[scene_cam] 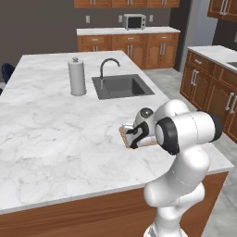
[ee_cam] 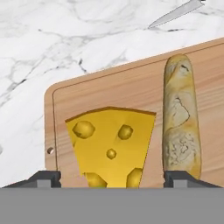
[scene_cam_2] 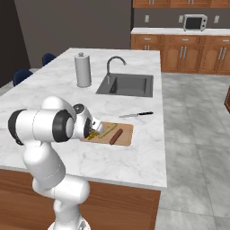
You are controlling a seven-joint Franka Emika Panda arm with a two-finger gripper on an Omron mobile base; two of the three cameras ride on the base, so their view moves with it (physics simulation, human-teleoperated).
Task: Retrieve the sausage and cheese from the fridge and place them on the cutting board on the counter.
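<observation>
The wooden cutting board (scene_cam_2: 126, 129) lies near the right edge of the marbled counter (scene_cam: 69, 139). On it, a yellow cheese (ee_cam: 111, 144) wedge with holes rests flat between the fingers of my gripper (ee_cam: 113, 177). The jaws are open, with a gap on each side of the wedge. Beside the cheese lies a long baguette, pale and mottled up close, and farther along the board lies the sausage (scene_cam_2: 116, 136), a short cylinder that looks reddish-brown from the base. From the base, my gripper (scene_cam_2: 93, 133) hangs low over the board's left end, and the arm hides most of the board in the left base view.
A knife (scene_cam_2: 136, 115) lies on the counter just beyond the board. Farther back are the dark sink (scene_cam: 121, 86) with its curved faucet (scene_cam: 107, 65) and a paper towel roll (scene_cam: 77, 77). The counter's edge runs close along the board's right side.
</observation>
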